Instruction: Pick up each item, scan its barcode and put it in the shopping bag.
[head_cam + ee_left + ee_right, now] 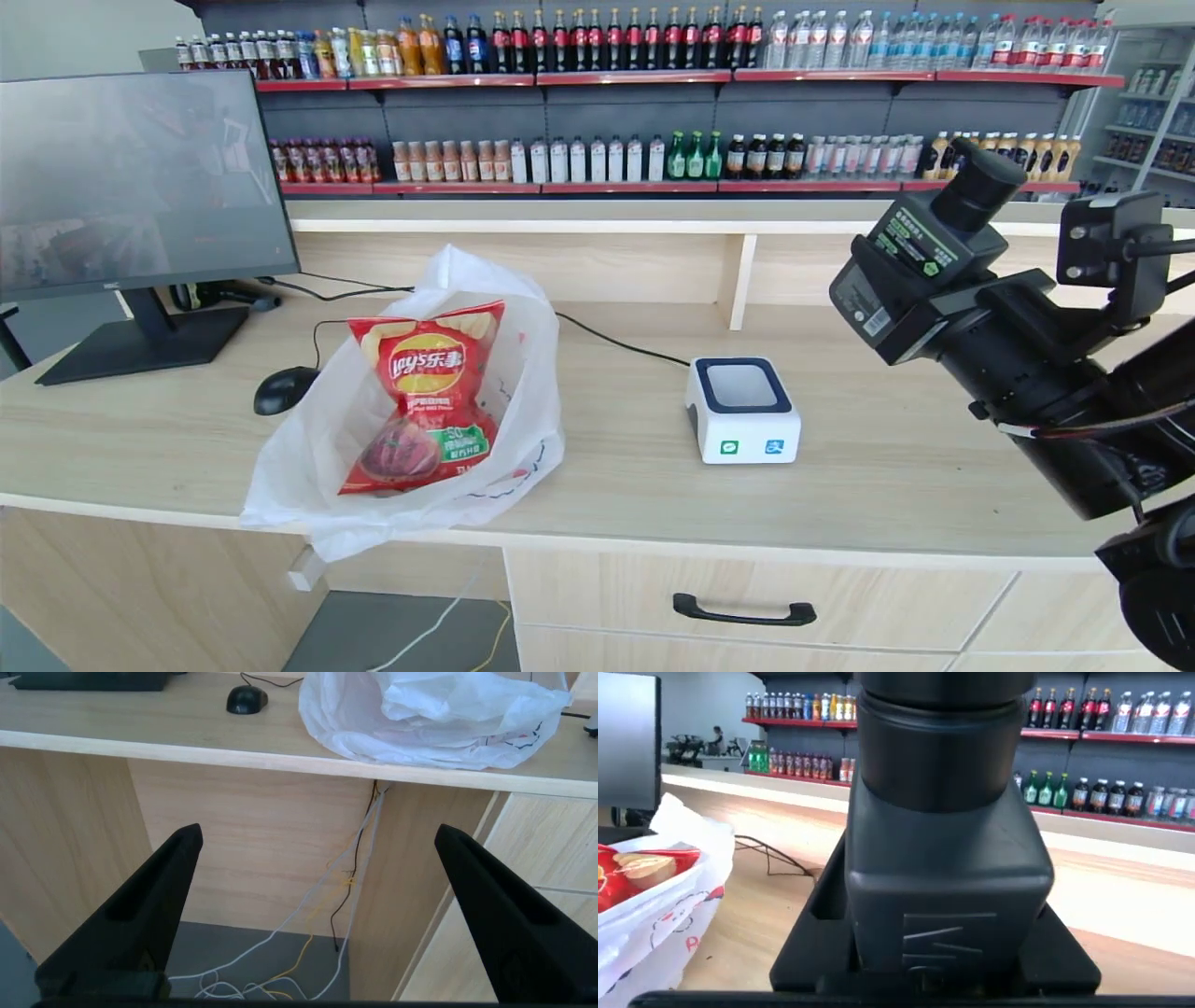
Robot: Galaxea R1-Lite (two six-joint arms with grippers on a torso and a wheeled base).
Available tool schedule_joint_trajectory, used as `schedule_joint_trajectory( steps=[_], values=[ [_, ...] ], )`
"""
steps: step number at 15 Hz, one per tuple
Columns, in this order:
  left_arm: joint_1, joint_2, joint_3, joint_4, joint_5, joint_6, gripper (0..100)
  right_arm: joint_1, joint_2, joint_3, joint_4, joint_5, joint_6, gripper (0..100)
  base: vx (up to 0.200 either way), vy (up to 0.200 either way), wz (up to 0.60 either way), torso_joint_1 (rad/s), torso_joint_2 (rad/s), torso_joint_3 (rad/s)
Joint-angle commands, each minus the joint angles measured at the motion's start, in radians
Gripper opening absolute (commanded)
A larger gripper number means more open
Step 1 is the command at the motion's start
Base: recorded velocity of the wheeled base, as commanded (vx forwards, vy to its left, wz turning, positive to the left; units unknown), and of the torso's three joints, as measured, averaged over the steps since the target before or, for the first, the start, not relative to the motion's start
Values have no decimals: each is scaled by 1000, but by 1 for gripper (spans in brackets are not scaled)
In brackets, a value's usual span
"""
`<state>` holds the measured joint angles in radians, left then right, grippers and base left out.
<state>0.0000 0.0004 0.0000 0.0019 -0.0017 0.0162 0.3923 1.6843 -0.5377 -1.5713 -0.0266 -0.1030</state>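
Judging the red chips bag (425,397) already packed, upright inside the white shopping bag (299,467), we find our left gripper (318,835), jaws wide apart and empty, below that bag's front edge, so any reach goes up and ahead.

A small shop, seen at its checkout: a pale wooden counter (887,485) carries a barcode scanner (742,411). Behind the scanner run red-edged shelves (635,79) packed with bottled drinks (693,155). Left of it stand a shopping bag (299,457) and a monitor (140,177).

Chips pkt (425,392) in shopping bag (289,457) on counter (887,485), scanner (742,411) nr it.
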Motion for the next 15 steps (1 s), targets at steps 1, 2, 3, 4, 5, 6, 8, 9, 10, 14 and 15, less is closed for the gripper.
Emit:
schedule_joint_trajectory(
  steps=[1,2,3,4,5,6,8,9,10,14,15],
  values=[
    [0,0,0,0,0,1,100,-4,6,-4,0,1,-1,0,0,0,0,0,0,0],
    [0,0,0,0,0,-1,100,-12,6,-24,0,1,3,0,0,200,0,-27,-17,12],
    [0,0,0,0,0,-1,100,-29,8,-35,0,1,3,0,0,200,0,7,12,-7],
    [0,0,0,0,0,-1,100,-33,14,-36,0,1,5,0,0,200,0,12,2,2],
    [0,0,0,0,0,-1,100,-33,18,-36,0,1,5,0,0,200,0,12,-2,2],
    [0,0,0,0,0,-2,100,-36,23,-38,0,1,6,0,0,200,0,22,7,2],
    [0,0,0,0,0,-2,100,-43,37,-51,0,1,28,0,0,200,0,2,2,2],
    [0,0,0,0,0,-2,100,-43,41,-56,0,1,28,0,0,200,0,-12,-2,-2],
    [0,0,0,0,0,-2,100,-43,45,-56,0,1,26,0,0,200,0,12,2,2],
    [0,0,0,0,0,-2,100,-43,34,-41,0,1,26,0,0,200,0,4,7,5],
    [0,0,0,0,0,-2,100,-43,35,-41,0,1,26,0,0,200,0,7,2,-2]
  ],
)
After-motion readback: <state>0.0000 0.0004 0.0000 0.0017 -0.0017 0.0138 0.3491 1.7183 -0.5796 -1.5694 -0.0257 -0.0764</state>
